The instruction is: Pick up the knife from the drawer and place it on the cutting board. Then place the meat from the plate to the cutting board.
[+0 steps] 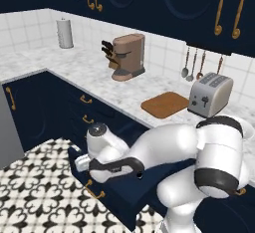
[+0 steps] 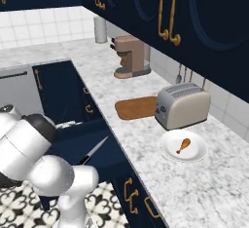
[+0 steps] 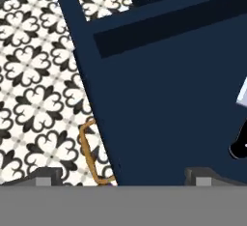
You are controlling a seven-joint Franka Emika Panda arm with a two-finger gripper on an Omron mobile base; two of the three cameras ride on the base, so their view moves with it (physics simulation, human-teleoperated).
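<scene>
The wide navy drawer (image 1: 119, 197) stands pulled out, its brass handle (image 3: 89, 152) over the patterned floor. Inside lies the knife (image 2: 95, 153), silver blade and black handle, which shows at the right edge (image 3: 240, 145) of the hand view. My gripper (image 3: 124, 177) hangs open above the drawer's front wall, to the left of the knife, with nothing between its fingers. From the left base view, the gripper (image 1: 78, 163) sits low over the drawer's front. The brown cutting board (image 1: 164, 104) lies bare on the counter beside the toaster. The meat (image 2: 183, 145) rests on the white plate (image 2: 194, 155).
A silver toaster (image 2: 182, 106) stands between board and plate. A coffee machine (image 1: 129, 57), a knife block (image 1: 109, 53) and a paper towel roll (image 1: 64, 33) stand further along the counter. Navy wall cabinets hang overhead. Utensils hang on the wall behind the toaster.
</scene>
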